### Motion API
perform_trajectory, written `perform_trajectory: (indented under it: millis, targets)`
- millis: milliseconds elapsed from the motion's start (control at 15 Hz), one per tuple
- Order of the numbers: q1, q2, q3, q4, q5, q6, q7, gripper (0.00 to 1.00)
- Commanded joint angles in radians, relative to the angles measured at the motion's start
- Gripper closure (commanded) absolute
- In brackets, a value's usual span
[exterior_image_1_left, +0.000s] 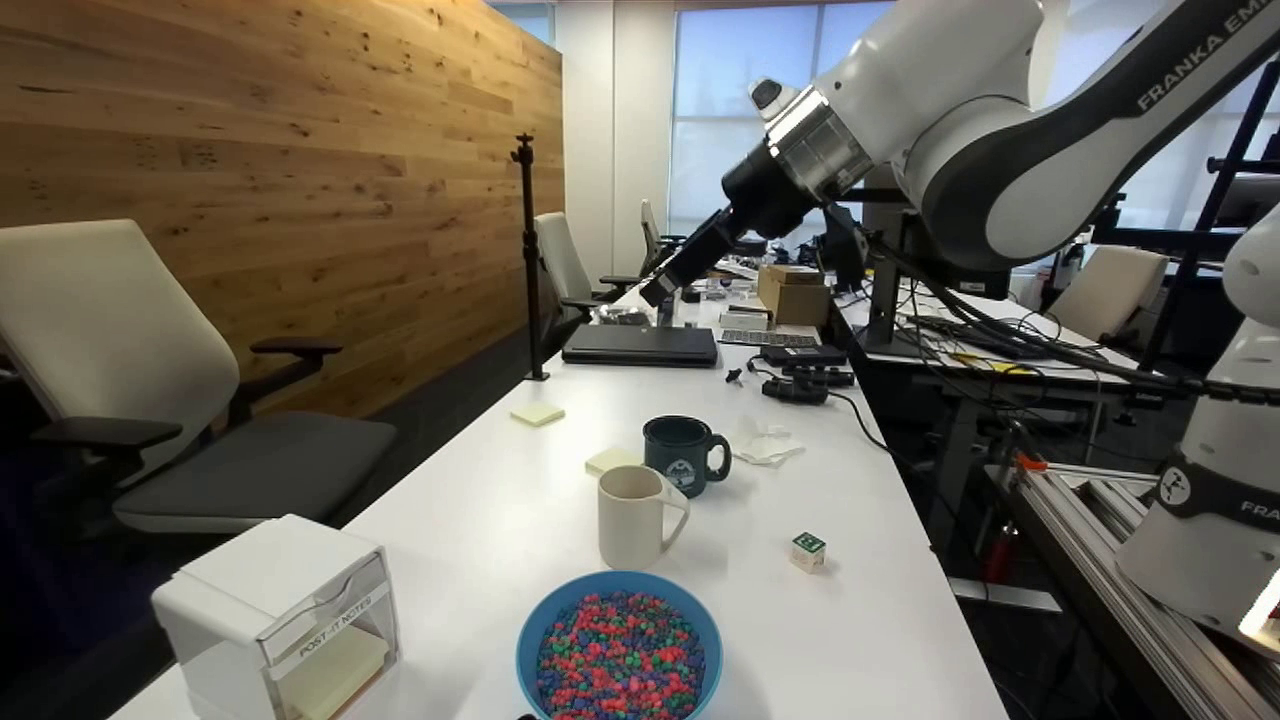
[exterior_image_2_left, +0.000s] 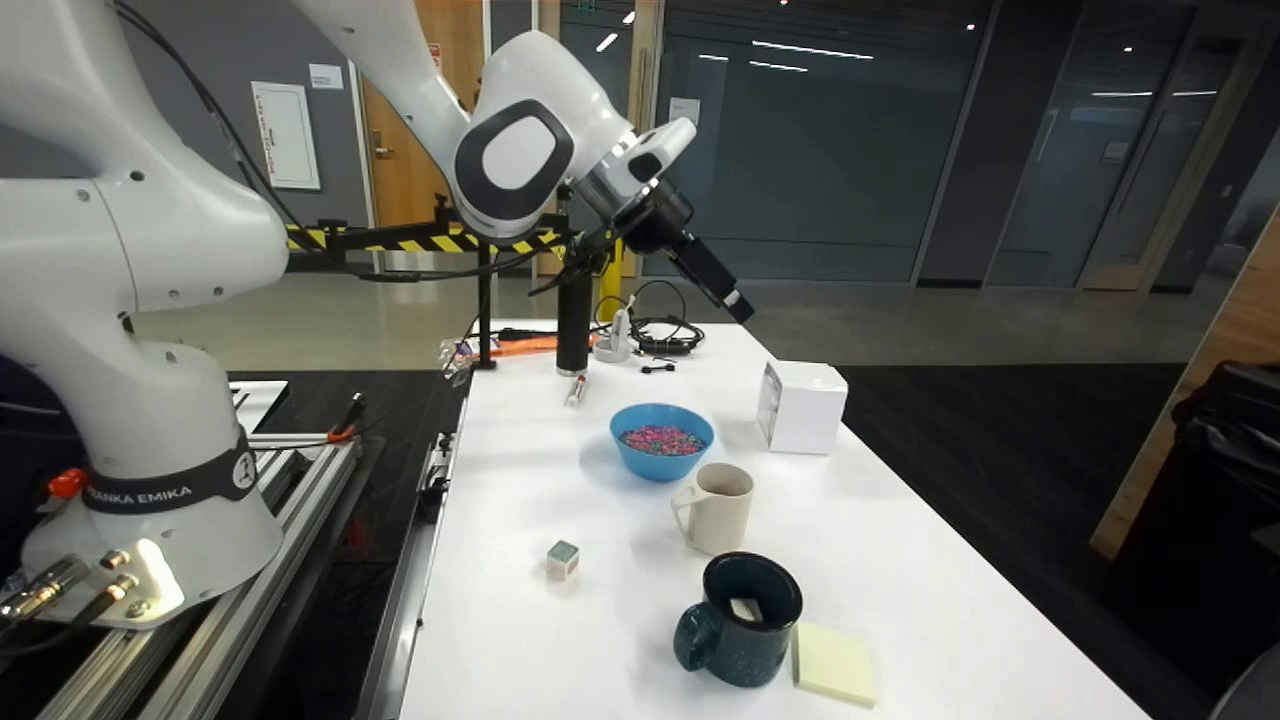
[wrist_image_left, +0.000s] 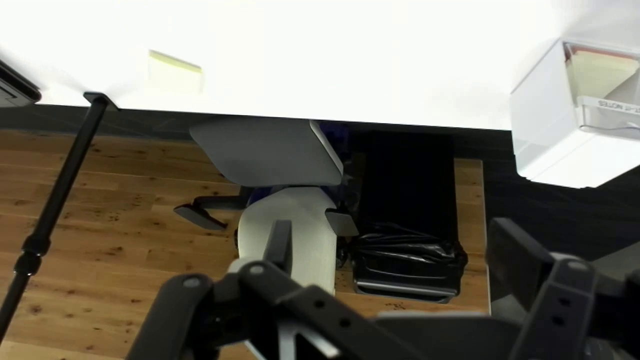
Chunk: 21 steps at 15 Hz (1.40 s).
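Note:
My gripper is open, with nothing between its fingers. It is raised above the white table and points toward the table's chair side, as both exterior views show. A blue bowl of small coloured pieces stands on the table beside a cream mug. A dark green mug stands near them, with something pale inside. A small letter cube lies apart, toward the robot. A white note dispenser and a yellow sticky pad show in the wrist view.
A black pole stands at the table edge near a closed black laptop. Another sticky pad, a crumpled tissue and cables with black devices lie on the table. A chair and a black bin are beyond the edge.

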Motion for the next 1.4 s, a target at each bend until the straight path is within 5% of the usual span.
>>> perform_trajectory:
  millis: [0, 333, 533, 800, 1067, 1333]
  targets:
    - [-0.017, 0.000, 0.019, 0.000, 0.000, -0.004, 0.000, 0.00]
    - [-0.006, 0.020, 0.010, -0.002, -0.006, 0.020, -0.013, 0.00]
    - [0.018, 0.105, -0.012, -0.074, 0.010, 0.276, 0.021, 0.00]
    - [-0.037, 0.252, 0.053, -0.105, 0.001, 0.494, 0.050, 0.00]
    - [-0.037, 0.389, 0.074, -0.107, -0.003, 0.559, 0.020, 0.00]
    - [-0.012, 0.447, 0.061, -0.105, 0.125, 0.536, -0.125, 0.00]
